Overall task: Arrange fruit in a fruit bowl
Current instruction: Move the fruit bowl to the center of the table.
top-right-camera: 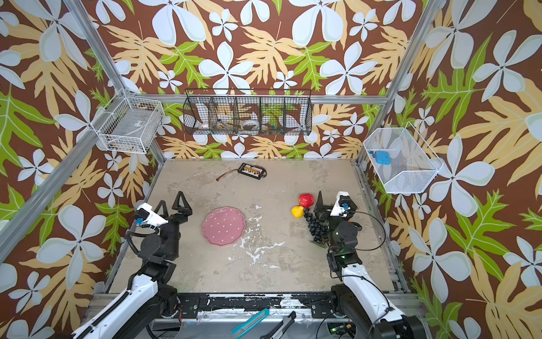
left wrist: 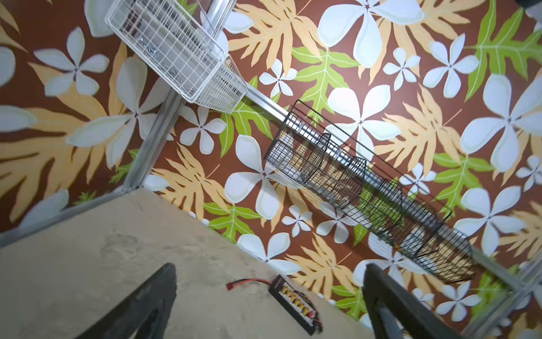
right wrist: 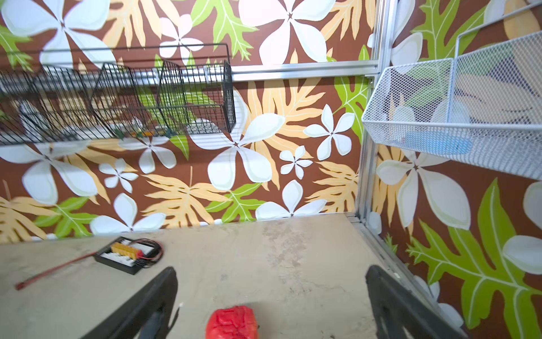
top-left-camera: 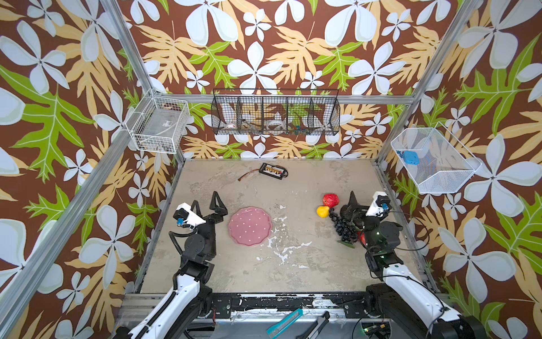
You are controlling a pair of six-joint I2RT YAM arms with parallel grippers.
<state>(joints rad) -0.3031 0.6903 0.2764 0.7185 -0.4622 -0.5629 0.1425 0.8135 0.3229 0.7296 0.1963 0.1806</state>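
Observation:
The fruit bowl (top-left-camera: 250, 225) (top-right-camera: 224, 226), a pink dotted dish, lies empty at mid-table. At the right lie a red apple (top-left-camera: 330, 200) (top-right-camera: 306, 200), a yellow pear (top-left-camera: 323, 211) (top-right-camera: 297, 212) and a black grape bunch (top-left-camera: 341, 226) (top-right-camera: 316, 227). A small red fruit (top-left-camera: 362, 237) peeks out from under the right arm, which hides what lies beneath it. My right gripper (top-left-camera: 365, 201) (right wrist: 271, 273) hovers open just right of the apple (right wrist: 231, 323), holding nothing. My left gripper (top-left-camera: 206, 204) (left wrist: 269, 273) stands open and empty left of the bowl.
A black connector board (top-left-camera: 272, 171) (left wrist: 294, 302) (right wrist: 126, 255) with a red lead lies near the back wall. A black wire basket (top-left-camera: 275, 113) hangs on that wall. White baskets (top-left-camera: 159, 126) (top-left-camera: 434, 160) hang at both sides. A flat green leaf (top-left-camera: 347, 243) lies by the grapes.

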